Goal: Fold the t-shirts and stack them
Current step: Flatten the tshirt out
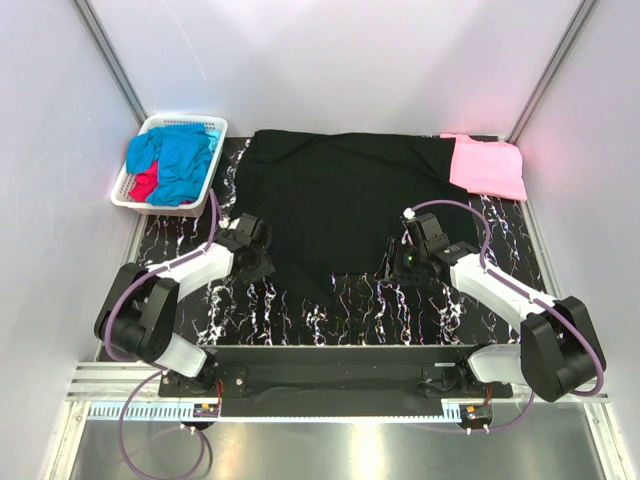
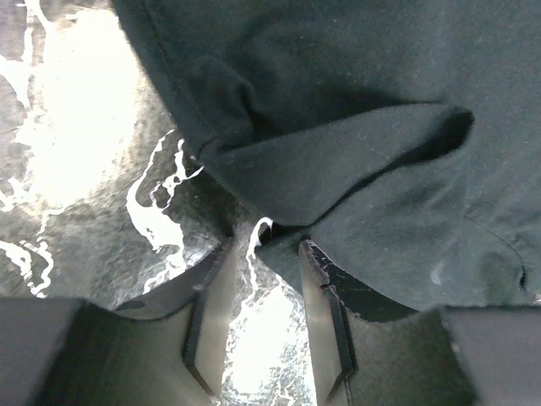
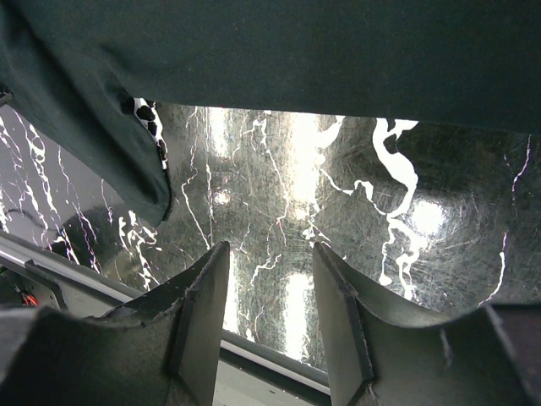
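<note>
Over at the far left corner of the black, white-veined marble-patterned tabletop [image 1: 340, 315], a white slotted plastic basket [image 1: 190, 121] is sitting with a crumpled bright blue cloth t-shirt [image 1: 180, 158] filling most of it and a red cloth t-shirt [image 1: 147, 185] showing at its near end. Just to the right of the basket, the left gripper [image 2: 266, 254] is reaching low over the tabletop at the left near edge of the large black cloth t-shirt [image 1: 340, 190]. Its jaws are standing partly apart with bare tabletop showing between them, and a rumpled fold of the black hem is lying right at the fingertips without being pinched. The black t-shirt is lying spread across the middle of the tabletop, running back to the far edge. At its right near edge the right gripper [image 3: 269, 249] is hovering with its jaws apart and holding nothing. The hem is lying just ahead of its fingertips, and a flap is hanging at the left of the right wrist view. A pink cloth t-shirt [image 1: 487, 165] is lying flat at the far right corner, touching the black one.
</note>
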